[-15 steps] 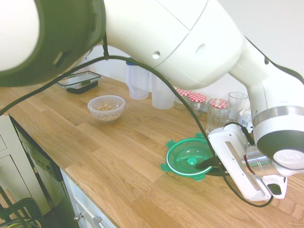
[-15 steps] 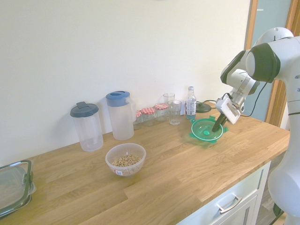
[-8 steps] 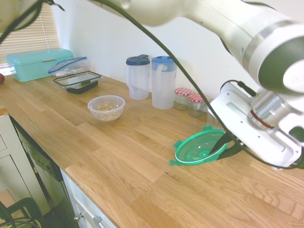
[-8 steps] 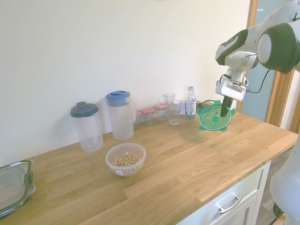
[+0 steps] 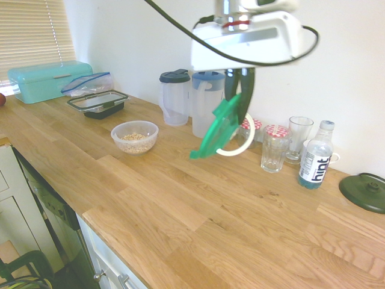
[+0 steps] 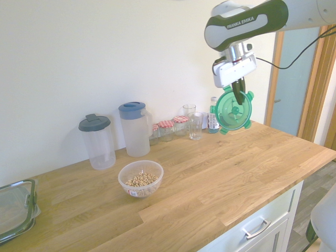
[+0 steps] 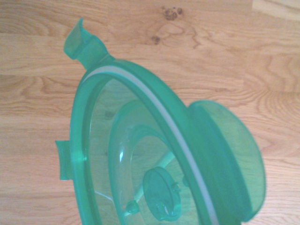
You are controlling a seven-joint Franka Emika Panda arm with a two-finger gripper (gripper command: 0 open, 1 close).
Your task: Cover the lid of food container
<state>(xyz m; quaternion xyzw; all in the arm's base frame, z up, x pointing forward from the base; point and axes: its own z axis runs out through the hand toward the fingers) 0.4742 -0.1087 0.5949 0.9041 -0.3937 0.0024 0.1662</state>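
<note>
While the fingers (image 6: 240, 90) are clamping its upper rim, the lid (image 6: 234, 110) is hanging on edge above the table (image 6: 220, 173), the bowl (image 6: 140, 178) sitting at its eight o'clock.

We count two lidded pitchers (image 5: 175, 96) (image 5: 206, 103), three checked-lid jars (image 6: 166, 129), two glasses (image 5: 299, 139) (image 5: 272, 153), one bottle (image 5: 315, 158), one cereal bowl (image 5: 135, 136), and one green lid (image 6: 234, 111).

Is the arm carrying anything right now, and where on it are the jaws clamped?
Yes. The gripper holds the green lid by its upper rim, jaws shut on the edge. The lid hangs nearly on edge, in the air above the counter, away from the food container.
</note>
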